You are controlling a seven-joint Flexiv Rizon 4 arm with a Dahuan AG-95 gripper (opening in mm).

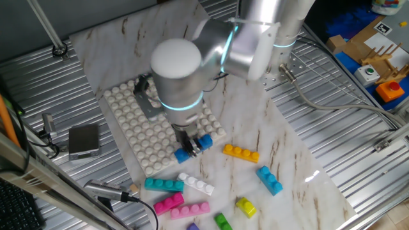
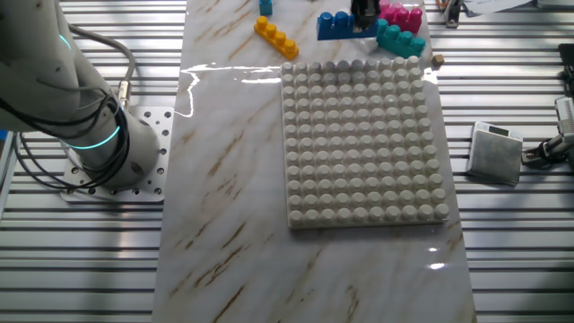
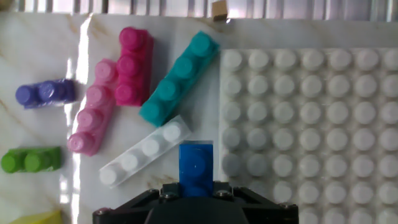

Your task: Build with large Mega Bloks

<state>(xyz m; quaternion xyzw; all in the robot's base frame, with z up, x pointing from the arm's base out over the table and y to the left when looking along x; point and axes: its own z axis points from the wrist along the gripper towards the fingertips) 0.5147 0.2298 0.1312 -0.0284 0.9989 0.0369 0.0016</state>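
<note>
blue brick (image 3: 196, 165), teal brick (image 3: 178, 77), white brick (image 3: 144, 150), white baseplate (image 3: 323, 112), veined marble table (image 2: 233, 179)

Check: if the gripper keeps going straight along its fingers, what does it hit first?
The gripper is shut on the blue brick and points down at the table. That brick would likely meet the marble tabletop between the white brick and the baseplate; depth unclear.

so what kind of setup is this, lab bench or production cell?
Likely a lab test bench: ribbed aluminium table under a marble-pattern sheet, white studded baseplate, loose toy bricks like the teal four-stud brick, cables at the edges.
</note>
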